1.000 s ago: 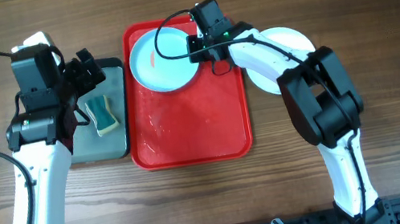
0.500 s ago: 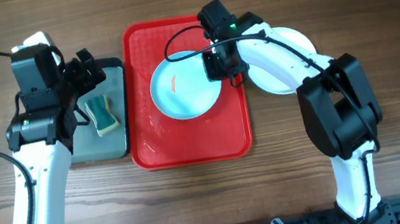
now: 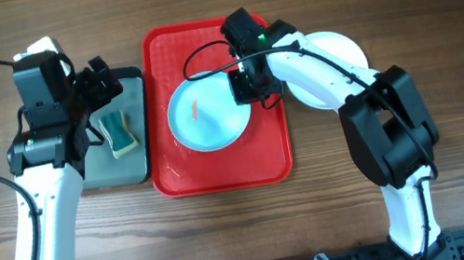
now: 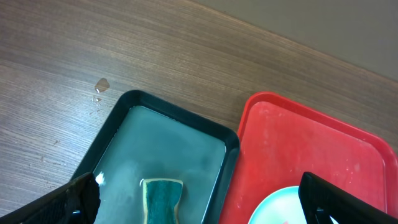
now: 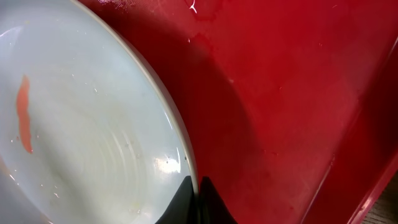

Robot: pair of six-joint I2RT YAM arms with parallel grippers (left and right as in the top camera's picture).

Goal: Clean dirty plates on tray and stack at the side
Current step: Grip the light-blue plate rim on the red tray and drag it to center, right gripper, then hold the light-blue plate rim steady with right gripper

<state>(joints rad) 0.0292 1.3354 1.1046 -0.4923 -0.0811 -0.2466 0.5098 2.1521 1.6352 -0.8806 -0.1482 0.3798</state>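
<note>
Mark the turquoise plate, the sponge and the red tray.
turquoise plate (image 3: 208,119), overhead view, centre of its dish.
sponge (image 3: 119,133), overhead view, middle of its top face.
red tray (image 3: 238,165), overhead view, bare floor beside the plate.

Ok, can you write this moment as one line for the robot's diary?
right gripper: shut on turquoise plate rim | plate: over red tray, red smear | left gripper: open, over pan with sponge | white plate: beside tray

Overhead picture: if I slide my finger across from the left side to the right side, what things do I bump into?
Sponge lying in its pan → turquoise plate on the red tray → right gripper pinching that plate's rim → white plate on the table.
</note>
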